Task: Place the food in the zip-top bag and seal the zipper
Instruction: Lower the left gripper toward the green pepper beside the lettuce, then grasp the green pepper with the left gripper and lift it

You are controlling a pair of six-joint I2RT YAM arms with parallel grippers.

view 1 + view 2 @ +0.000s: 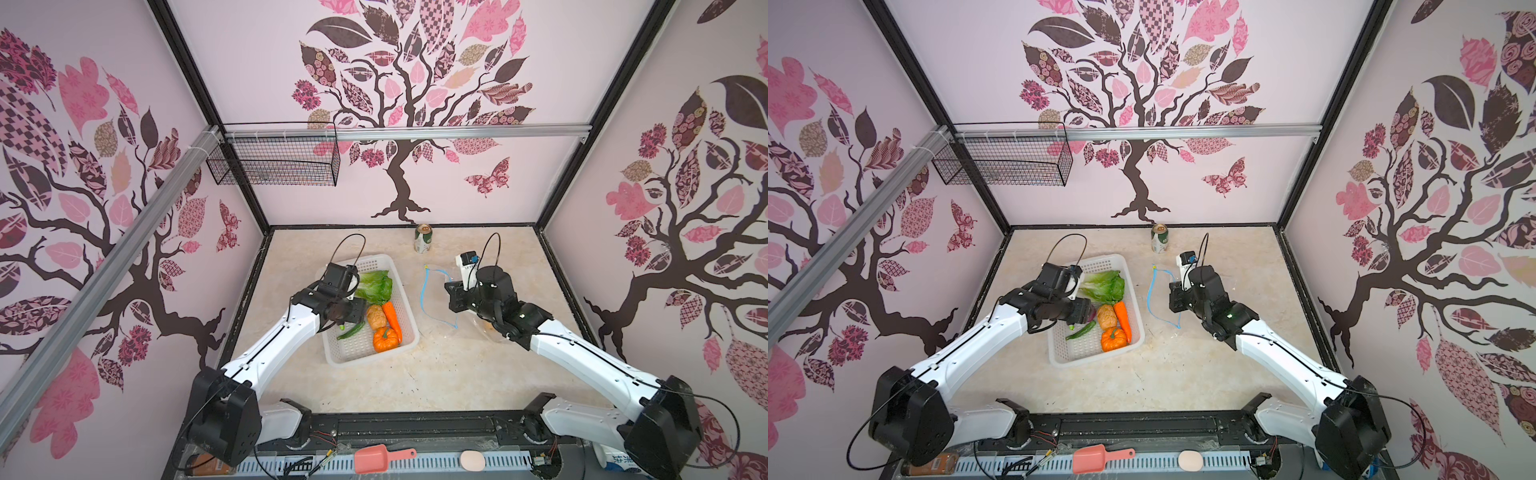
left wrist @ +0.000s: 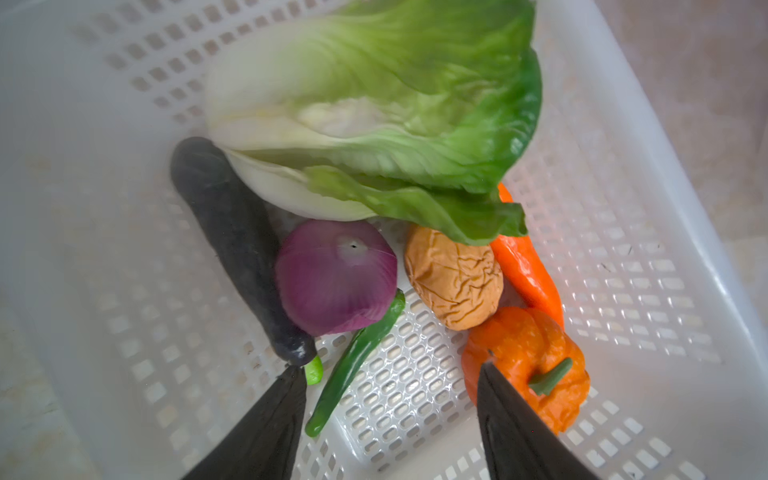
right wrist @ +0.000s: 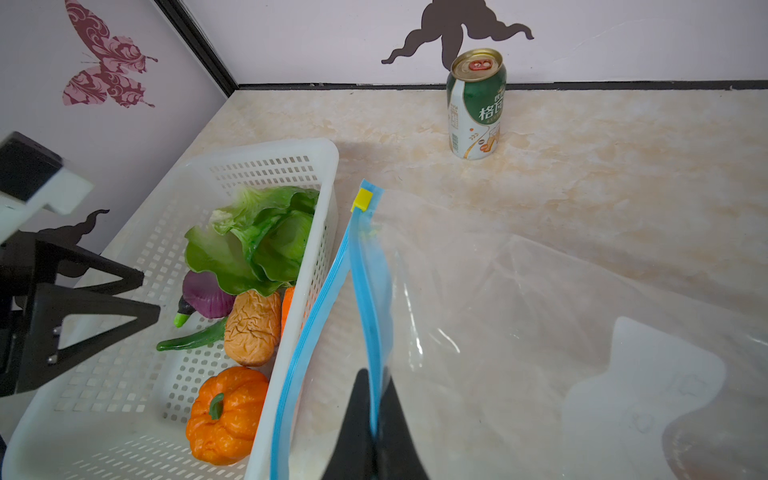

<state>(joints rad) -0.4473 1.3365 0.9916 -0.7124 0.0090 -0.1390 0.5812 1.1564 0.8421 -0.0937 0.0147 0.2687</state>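
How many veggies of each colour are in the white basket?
Green: 2, lettuce and pepper
Orange: 2, carrot and pumpkin
Purple: 1, onion
Brown: 1, potato
Blackish: 1, eggplant
Total: 7

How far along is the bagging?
Done: right gripper pinches one zipper lip, holding the zip-top bag open. In hand: left gripper, open and empty, hovers over the green pepper in the basket. Left: lettuce, carrot, pumpkin, onion, potato, eggplant and green pepper need bagging, then sealing.
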